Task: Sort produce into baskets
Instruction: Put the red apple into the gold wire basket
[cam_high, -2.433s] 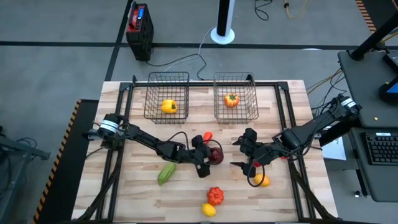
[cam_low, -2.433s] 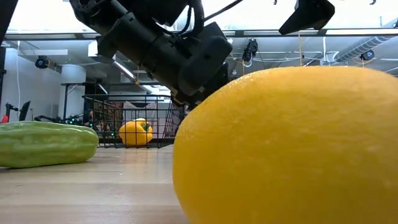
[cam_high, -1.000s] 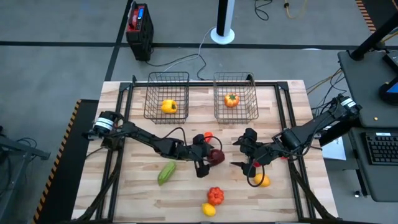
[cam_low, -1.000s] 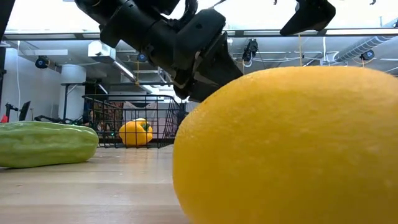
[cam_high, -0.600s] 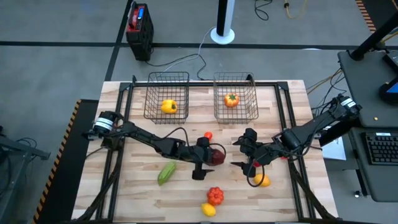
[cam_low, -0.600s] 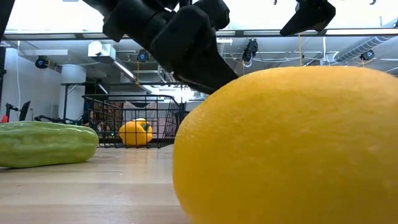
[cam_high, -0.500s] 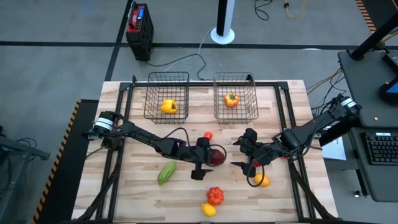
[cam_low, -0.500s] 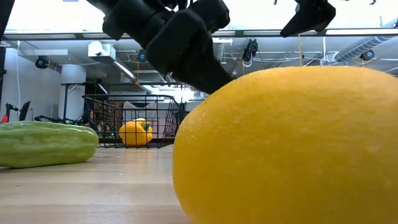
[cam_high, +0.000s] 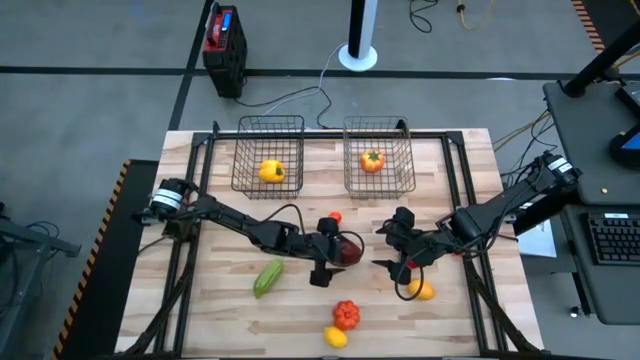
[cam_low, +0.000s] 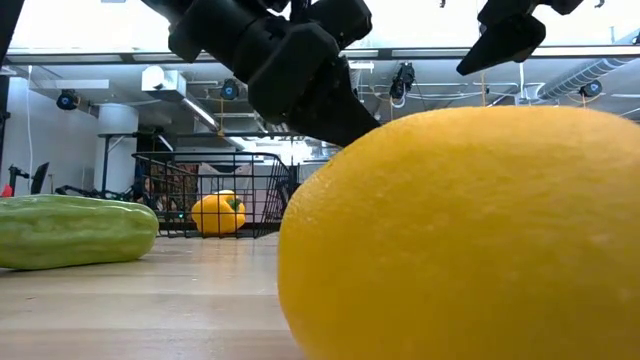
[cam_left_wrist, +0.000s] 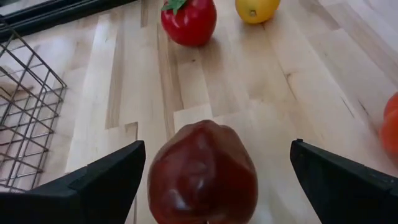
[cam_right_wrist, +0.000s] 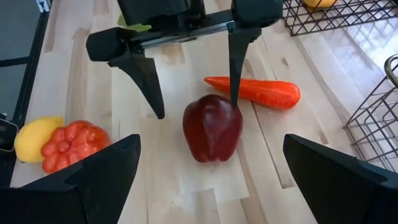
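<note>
the dark red apple (cam_high: 347, 249) lies on the bare wood near the middle of the table (cam_high: 460, 310), and everything here is placed from it. no writing, brand or label can be read on any piece. the left gripper (cam_right_wrist: 189, 79) straddles the apple with its fingers spread wide, one fingertip at the apple's top edge and the other standing clear to its side; nothing is clamped. an orange carrot (cam_right_wrist: 255, 91) lies just beside the apple, toward the baskets. past it the left basket (cam_high: 268, 156) holds a yellow pepper (cam_high: 271, 171) and the right basket (cam_high: 378, 155) holds a tomato (cam_high: 372, 159). on the apple's other side sit a red ribbed pepper (cam_high: 346, 314) and a lemon (cam_high: 336, 337), near the table's front edge. a green cucumber (cam_high: 268, 277) lies to the left with open wood around it. to the right hangs the right gripper (cam_high: 393, 246), fingers apart and empty, beside an orange (cam_high: 421, 290) and a small red piece (cam_left_wrist: 188, 20).
</note>
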